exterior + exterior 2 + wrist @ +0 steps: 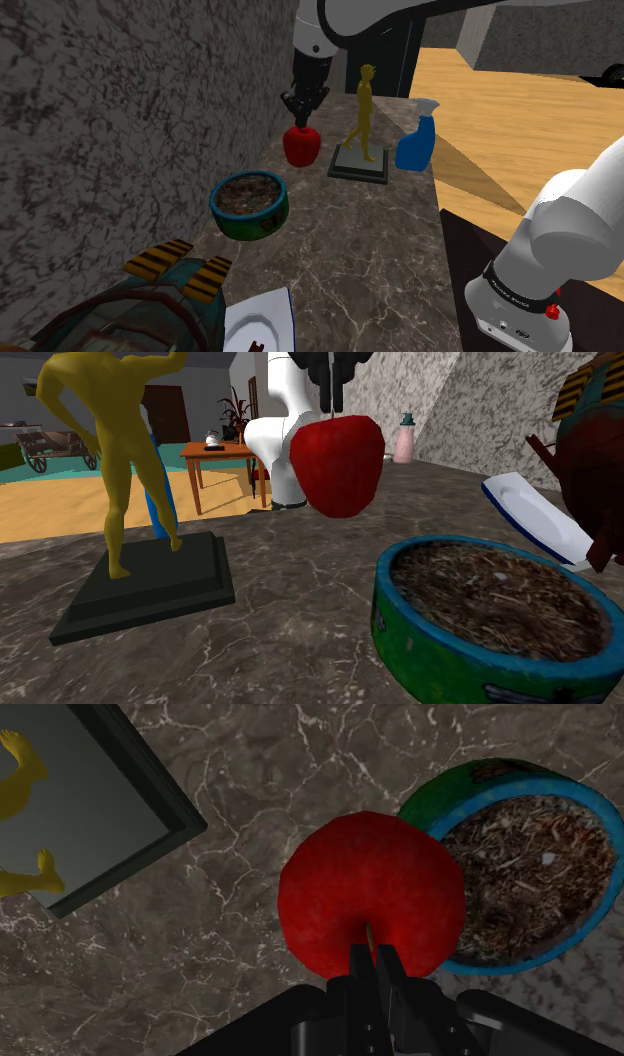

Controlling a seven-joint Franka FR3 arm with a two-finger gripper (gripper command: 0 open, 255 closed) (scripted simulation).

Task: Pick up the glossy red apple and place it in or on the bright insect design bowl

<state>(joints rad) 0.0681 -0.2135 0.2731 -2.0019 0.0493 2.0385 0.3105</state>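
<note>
One blue-green bowl (430,652) holds brown debris; fingers (358,972) pinch stem of red apple (370,889), near bowl.

The glossy red round apple (301,146) is one even red. The round green-walled bowl (249,205) has a bright blue rim and a brown, speckled inside. The mustard-yellow human figurine (365,100) has a dark grey base. The dark brown marble tabletop (370,250) carries pale veins.
</note>
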